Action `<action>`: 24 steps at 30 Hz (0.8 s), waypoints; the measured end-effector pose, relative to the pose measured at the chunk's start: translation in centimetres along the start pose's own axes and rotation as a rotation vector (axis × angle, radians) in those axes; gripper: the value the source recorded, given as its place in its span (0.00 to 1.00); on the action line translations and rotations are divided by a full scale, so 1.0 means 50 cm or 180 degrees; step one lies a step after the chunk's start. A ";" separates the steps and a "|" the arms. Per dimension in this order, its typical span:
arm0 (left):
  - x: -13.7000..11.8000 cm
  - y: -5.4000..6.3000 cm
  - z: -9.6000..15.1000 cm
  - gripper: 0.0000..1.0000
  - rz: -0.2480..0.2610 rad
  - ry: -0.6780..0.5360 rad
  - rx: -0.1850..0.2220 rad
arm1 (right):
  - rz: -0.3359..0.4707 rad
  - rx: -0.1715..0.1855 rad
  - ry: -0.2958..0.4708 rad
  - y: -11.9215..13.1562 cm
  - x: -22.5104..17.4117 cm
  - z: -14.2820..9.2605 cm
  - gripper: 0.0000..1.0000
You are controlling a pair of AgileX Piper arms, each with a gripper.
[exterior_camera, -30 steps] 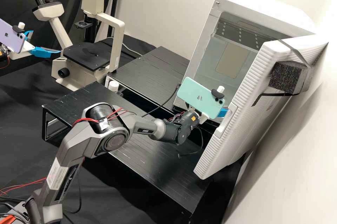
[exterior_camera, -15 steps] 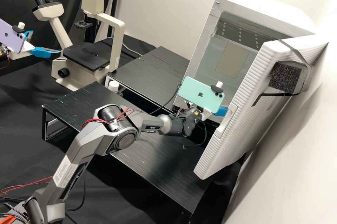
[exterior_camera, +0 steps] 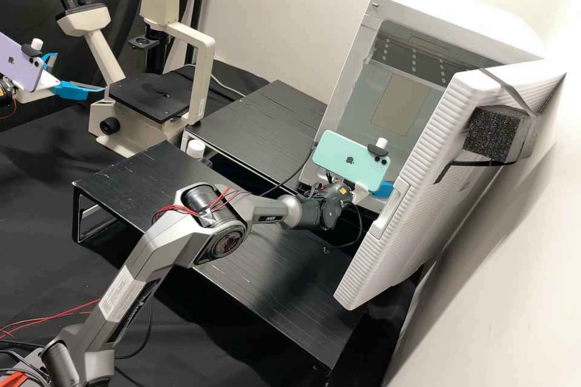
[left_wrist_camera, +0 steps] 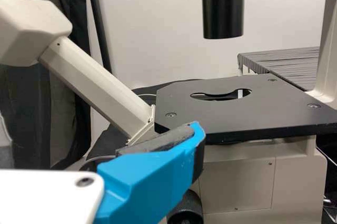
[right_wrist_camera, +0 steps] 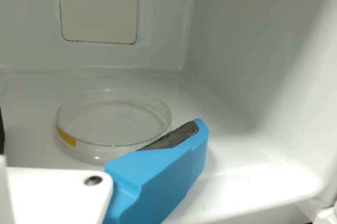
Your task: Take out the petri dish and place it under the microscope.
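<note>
At ten o'clock in the high view, the left gripper (exterior_camera: 79, 72) has its fingers spread well apart with nothing between them; parked beside the microscope (exterior_camera: 108, 122), it could foul the right arm when the dish comes to the black stage (exterior_camera: 145, 96). The opening in that stage might tip a dish set down off-centre.

Toward half past one, the petri dish (right_wrist_camera: 113, 121) lies flat on the floor of the white chamber (exterior_camera: 378, 2). The right gripper (right_wrist_camera: 100, 121), also spread wide and gripping nothing, has one finger overlapping the rim in its wrist view; I cannot tell whether they touch. A low or crooked approach could shove the dish deeper or tilt it (clear plastic hides its edge rather well), and a grip too high might lift only a lid, if there is one. At three o'clock, the door (exterior_camera: 423, 163) stands close enough to be knocked.

Against a second ago, the left gripper and microscope are unchanged, while the right arm has shifted toward two o'clock, its phone (exterior_camera: 351, 160) slightly too.
</note>
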 end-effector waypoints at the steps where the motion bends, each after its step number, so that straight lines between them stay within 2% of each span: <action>1: 0.000 0.000 0.000 1.00 0.0000 0.0000 0.0000 | -0.0004 0.0002 -0.0010 -0.001 0.002 -0.002 1.00; 14: 0.000 0.000 0.000 1.00 0.0000 0.0000 0.0000 | -0.0059 0.0019 -0.0056 -0.016 0.012 -0.001 1.00; 15: 0.000 0.000 0.000 1.00 0.0000 0.0000 0.0000 | -0.0059 0.0019 -0.0056 -0.016 0.012 -0.001 0.00; 24: 0.000 0.000 0.000 1.00 0.0000 0.0000 0.0000 | -0.0072 0.0018 -0.0089 -0.018 0.012 0.000 0.00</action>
